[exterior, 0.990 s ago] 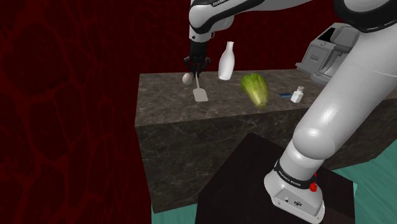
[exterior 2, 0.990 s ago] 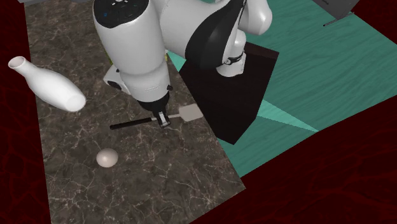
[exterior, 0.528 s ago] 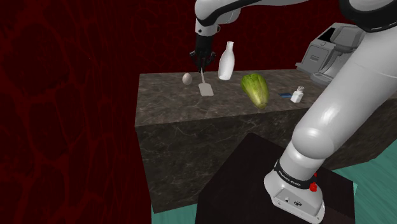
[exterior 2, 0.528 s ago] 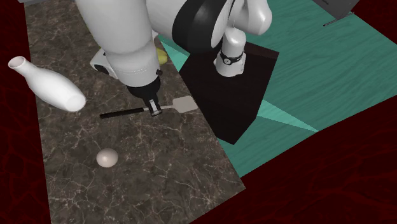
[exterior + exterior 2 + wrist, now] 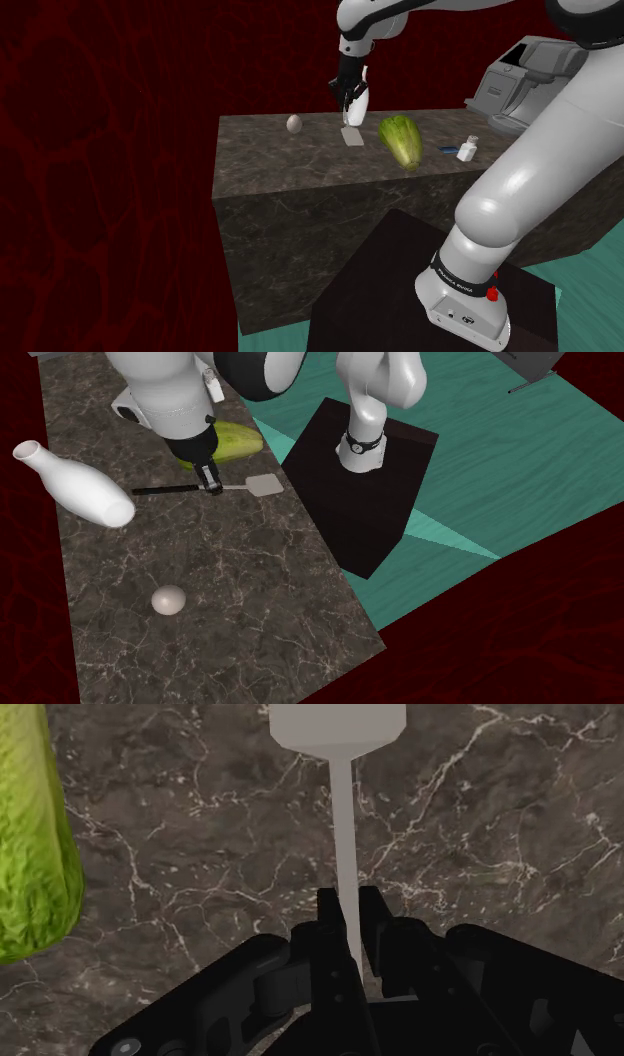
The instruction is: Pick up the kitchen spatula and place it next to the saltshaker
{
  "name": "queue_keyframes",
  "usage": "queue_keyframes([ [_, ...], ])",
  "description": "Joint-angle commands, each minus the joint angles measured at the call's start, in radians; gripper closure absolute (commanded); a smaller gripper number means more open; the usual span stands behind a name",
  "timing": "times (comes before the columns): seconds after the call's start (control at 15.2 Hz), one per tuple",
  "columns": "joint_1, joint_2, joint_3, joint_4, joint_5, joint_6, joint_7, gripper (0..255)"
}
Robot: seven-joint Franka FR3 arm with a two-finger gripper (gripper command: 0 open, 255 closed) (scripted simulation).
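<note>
My gripper (image 5: 347, 101) is shut on the kitchen spatula (image 5: 352, 136) and carries it above the dark marble counter (image 5: 300, 165), in front of the white bottle. In the second exterior view the gripper (image 5: 208, 483) clasps the spatula (image 5: 262, 484) where its black handle meets the thin grey shaft. The grey blade points toward the stand. In the wrist view the fingers (image 5: 326, 909) pinch the shaft of the spatula (image 5: 343, 834), with the blade out ahead. The small white saltshaker (image 5: 466, 150) stands near the counter's far right in the shoulder view, beyond the lettuce.
A green lettuce (image 5: 402, 140) lies between the spatula and the saltshaker. A white bottle (image 5: 76, 486) and an egg (image 5: 168, 600) are on the counter. A small blue item (image 5: 447, 150) lies by the saltshaker. A grey appliance (image 5: 520, 85) stands behind.
The gripper has carried the spatula toward the shoulder view's right, from beside the egg to in front of the bottle, closer to the lettuce. The grip stays shut.
</note>
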Motion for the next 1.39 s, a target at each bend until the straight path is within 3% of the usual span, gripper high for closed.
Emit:
queue_keyframes([
  [0.0, -0.021, -0.011, -0.030, -0.009, -0.004, -0.001, -0.051, 255],
  [0.66, -0.122, 0.017, -0.181, 0.027, -0.008, -0.001, -0.301, 255],
  [1.32, -0.225, 0.153, -0.326, 0.177, 0.047, -0.021, -0.572, 255],
])
